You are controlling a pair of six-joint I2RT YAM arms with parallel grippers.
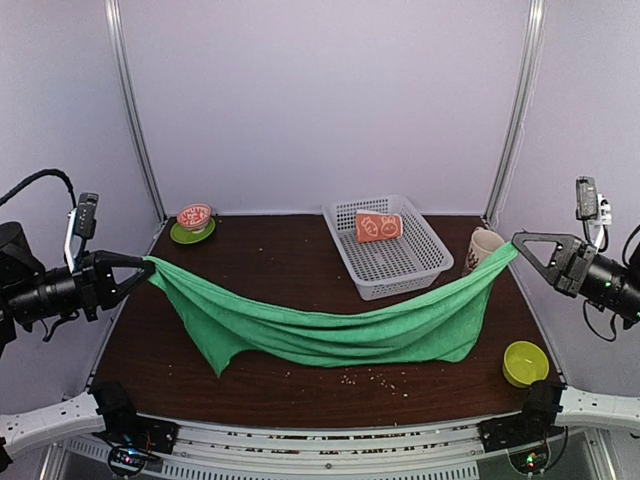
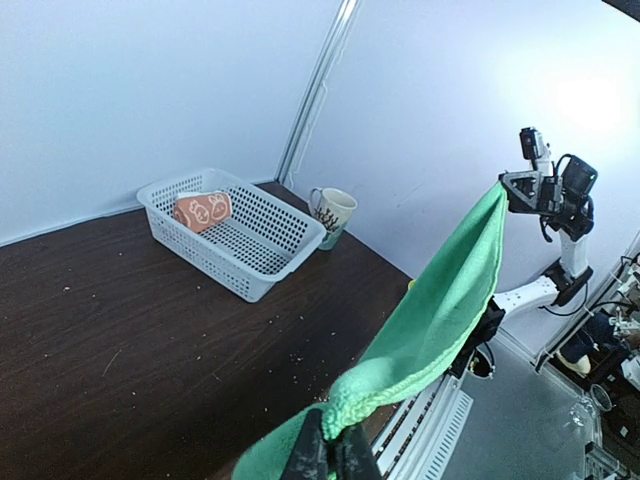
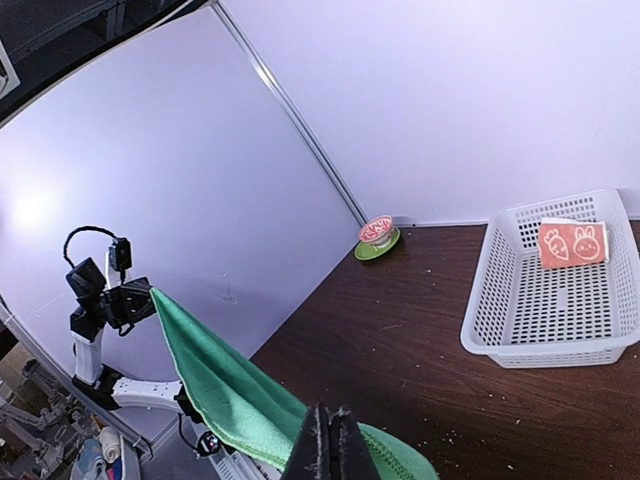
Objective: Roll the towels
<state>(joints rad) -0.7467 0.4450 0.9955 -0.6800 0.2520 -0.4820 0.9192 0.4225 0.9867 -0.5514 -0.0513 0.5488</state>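
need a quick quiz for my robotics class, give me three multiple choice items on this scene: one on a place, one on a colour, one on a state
1. Where is the orange towel?
A in the white basket
B on the floor
C draped over an arm

2. What colour is the larger towel?
A blue
B green
C white

3. The left end effector is:
A open and empty
B shut on the larger towel
C shut on the basket

Answers:
1 A, it lies inside the basket's mesh walls.
2 B, it is bright green in every view.
3 B, it pinches one towel corner, and the right end effector pinches the other.
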